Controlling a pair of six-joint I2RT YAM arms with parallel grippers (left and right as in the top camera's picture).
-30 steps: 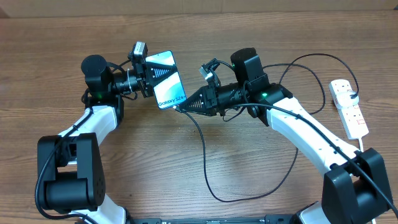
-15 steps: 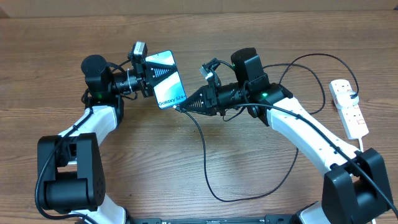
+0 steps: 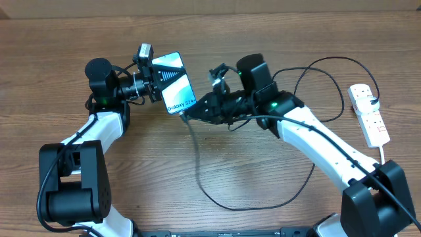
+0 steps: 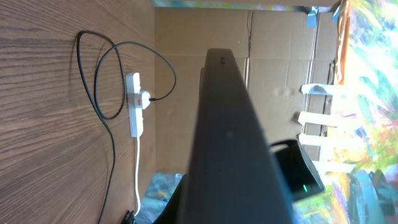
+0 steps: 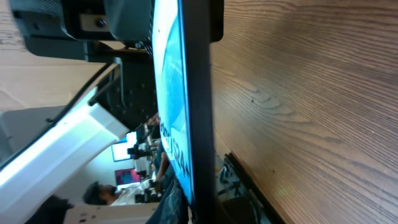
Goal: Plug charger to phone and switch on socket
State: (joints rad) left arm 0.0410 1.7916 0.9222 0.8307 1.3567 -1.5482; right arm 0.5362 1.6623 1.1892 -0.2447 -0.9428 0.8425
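the phone [image 3: 173, 84] is tilting in mid-air, its blue-teal screen reading "galaxy s24" at the lower edge. the charger [image 3: 198, 172], thin and black, is looping away from that edge, and the socket [image 3: 368, 115], a white strip, is lying far right.

Wood, glass and plastic on show.
The table [image 3: 66, 46] is brown wood grain, smooth and matt. The phone [image 3: 176, 85] has a glossy glass screen that mirrors the room. The socket [image 3: 369, 117] is smooth white plastic. The charger [image 3: 198, 161] is a matt black cable. Plain cardboard [image 4: 186, 37] stands behind.
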